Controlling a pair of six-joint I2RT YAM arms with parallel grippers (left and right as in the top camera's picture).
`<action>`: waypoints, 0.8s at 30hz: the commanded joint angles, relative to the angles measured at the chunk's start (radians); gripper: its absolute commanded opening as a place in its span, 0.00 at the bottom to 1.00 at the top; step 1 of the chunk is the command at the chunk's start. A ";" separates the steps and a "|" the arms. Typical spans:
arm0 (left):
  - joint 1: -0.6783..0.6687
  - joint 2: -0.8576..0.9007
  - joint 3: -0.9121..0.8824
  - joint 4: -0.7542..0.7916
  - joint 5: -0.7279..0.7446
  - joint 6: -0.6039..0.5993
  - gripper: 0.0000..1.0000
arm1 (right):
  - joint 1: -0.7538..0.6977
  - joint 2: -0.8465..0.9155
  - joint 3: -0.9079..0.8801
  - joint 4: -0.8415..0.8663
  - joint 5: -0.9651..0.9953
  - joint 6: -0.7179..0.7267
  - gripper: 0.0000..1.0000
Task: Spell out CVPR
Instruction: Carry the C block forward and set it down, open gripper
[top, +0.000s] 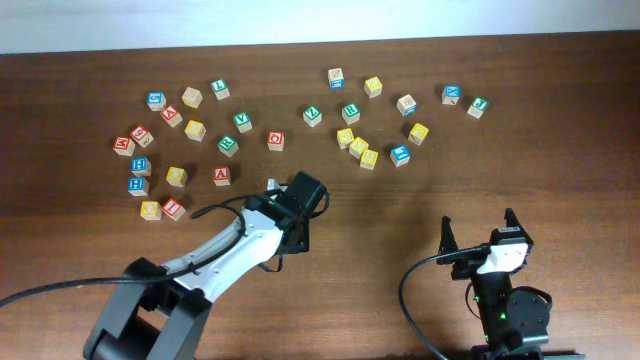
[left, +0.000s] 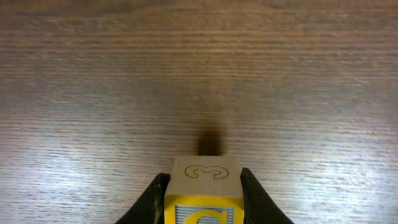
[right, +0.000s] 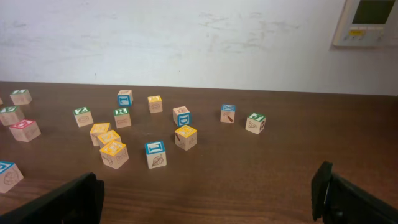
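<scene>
Gripping a yellow-faced block (left: 204, 180) tight between its fingers, the left hand (left: 204, 205) sits over bare worktop (left: 199, 74); the right hand (top: 478, 232) stands wide open and empty near the front edge. Farther back, loose letter blocks (top: 350, 112) lie scattered

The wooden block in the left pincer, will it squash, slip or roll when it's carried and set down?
The wooden block looks rigid, so it probably won't deform between the fingers of the left pincer. Its flat sides seem squarely clamped, so slipping looks unlikely. Being a cube, it should rest flat on the table rather than roll.
</scene>
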 joint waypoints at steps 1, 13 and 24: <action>-0.002 -0.008 -0.009 0.004 -0.046 -0.011 0.24 | -0.006 -0.006 -0.005 -0.007 0.008 0.007 0.98; 0.059 -0.008 -0.009 0.005 0.015 -0.002 0.22 | -0.006 -0.006 -0.005 -0.007 0.008 0.007 0.98; 0.059 -0.008 -0.009 0.013 0.019 0.002 0.30 | -0.006 -0.006 -0.005 -0.007 0.008 0.007 0.98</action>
